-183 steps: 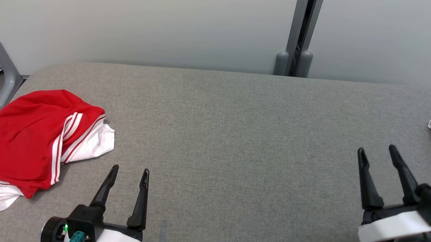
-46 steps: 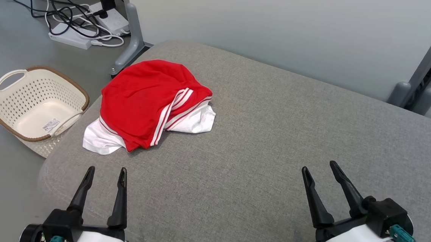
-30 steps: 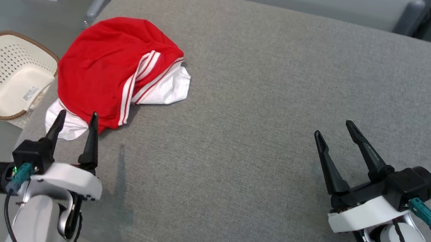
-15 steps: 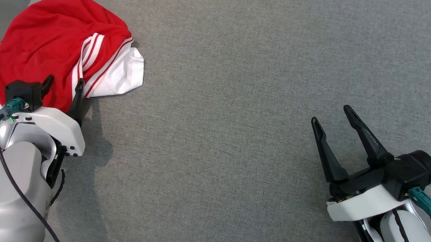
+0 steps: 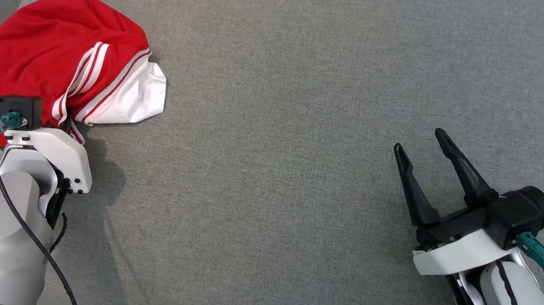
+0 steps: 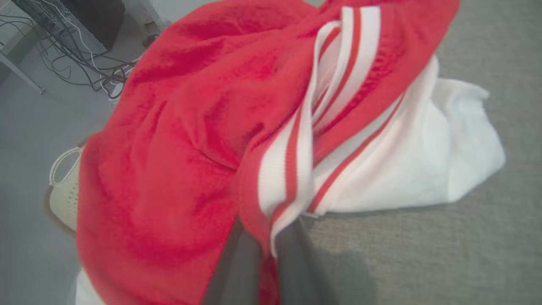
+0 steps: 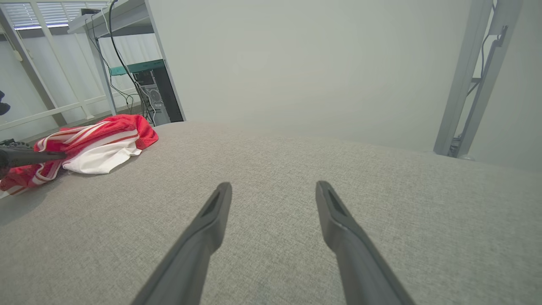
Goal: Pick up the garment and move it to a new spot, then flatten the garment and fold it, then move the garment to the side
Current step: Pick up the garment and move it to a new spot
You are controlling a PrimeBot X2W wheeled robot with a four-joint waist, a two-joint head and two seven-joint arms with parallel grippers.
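Lying crumpled at the table's [image 5: 274,124] far left, the garment [image 5: 45,45] is judged light, soft and limp; sagging is expected once lifted. Its near striped edge is pinched by the left gripper [image 6: 267,231], jaws pressed together, seemingly on a thin fold, the view being blurred. The ribbed stripe is judged a firmer hold than loose red cloth. Drag is expected from the woven grey table. Rightward, the right gripper [image 5: 418,139] is held spread, gripping nothing. A basket [image 6: 61,190] and cables [image 6: 72,55] are seen leftward on the floor [image 6: 25,127], a wall [image 7: 296,63] behind.
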